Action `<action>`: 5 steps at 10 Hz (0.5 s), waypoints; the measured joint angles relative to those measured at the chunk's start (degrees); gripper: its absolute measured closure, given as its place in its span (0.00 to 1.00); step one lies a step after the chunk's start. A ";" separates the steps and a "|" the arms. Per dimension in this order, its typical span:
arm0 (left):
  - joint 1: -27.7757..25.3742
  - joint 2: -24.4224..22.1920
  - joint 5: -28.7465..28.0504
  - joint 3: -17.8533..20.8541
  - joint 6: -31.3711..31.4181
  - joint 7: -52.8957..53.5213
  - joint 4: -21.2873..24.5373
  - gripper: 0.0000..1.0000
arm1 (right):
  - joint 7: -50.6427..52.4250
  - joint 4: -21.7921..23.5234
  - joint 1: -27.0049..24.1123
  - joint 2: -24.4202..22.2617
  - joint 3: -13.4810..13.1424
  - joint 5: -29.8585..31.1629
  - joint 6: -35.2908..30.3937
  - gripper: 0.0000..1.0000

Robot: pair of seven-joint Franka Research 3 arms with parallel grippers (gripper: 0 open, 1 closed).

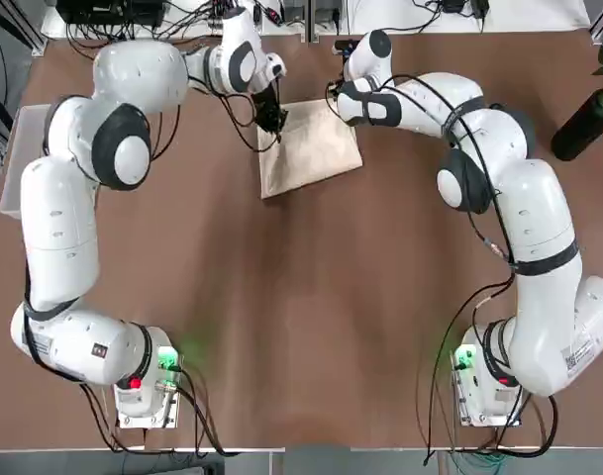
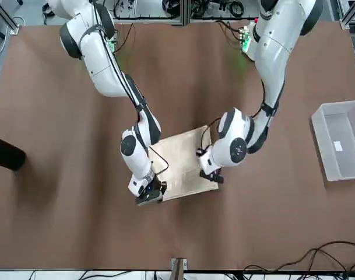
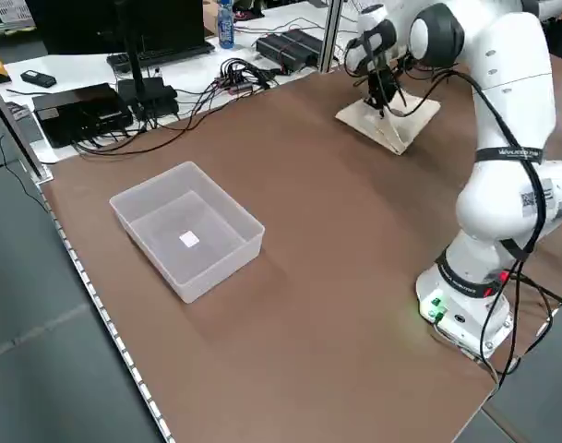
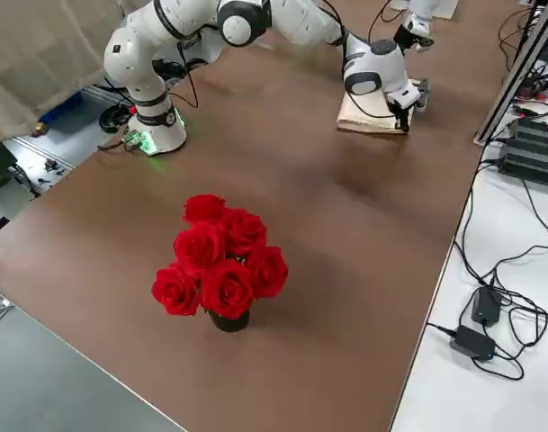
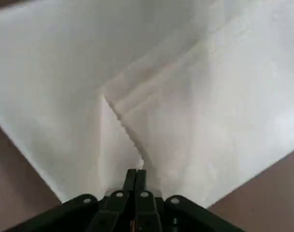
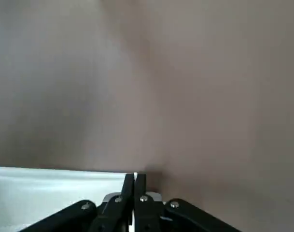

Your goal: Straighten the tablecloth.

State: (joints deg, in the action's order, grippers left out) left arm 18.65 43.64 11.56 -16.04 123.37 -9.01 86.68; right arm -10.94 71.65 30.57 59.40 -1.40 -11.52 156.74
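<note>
Tablecloth [image 2: 186, 178], folded small and creased, lay just below the middle of the front view, with the left gripper [image 5: 134, 171] closed at a folded layer's edge, over the cloth's right side in that front view, and the right gripper [image 6: 135, 176] closed beside its lower left edge. I couldn't tell whether either had fabric pinched. If one had caught too little, I judged, the hem could slip out as they pulled; if the left had caught several layers, the whole bundle might drag along instead of unfolding.
</note>
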 joint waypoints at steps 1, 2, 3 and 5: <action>1.48 -0.08 0.00 -0.01 -0.21 -0.25 0.74 0.98 | 0.00 -0.03 -0.16 0.00 -0.06 0.00 0.01 0.97; 2.89 -0.35 0.00 -0.02 -0.27 -0.43 1.73 0.98 | 0.00 -0.05 -0.31 0.00 -0.07 0.00 0.01 0.97; 4.19 -0.90 0.00 -0.01 -0.31 -0.59 3.02 0.98 | 0.00 -0.06 -0.35 0.00 -0.07 0.00 0.01 0.97; 6.50 -2.39 0.00 -0.05 -0.62 -0.83 5.68 0.98 | 0.00 -0.06 -0.36 0.00 -0.07 0.00 0.01 0.97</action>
State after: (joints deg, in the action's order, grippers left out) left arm 25.16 41.25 11.56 -16.08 122.75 -9.84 92.36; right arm -10.94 71.59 30.22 59.39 -1.47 -11.52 156.75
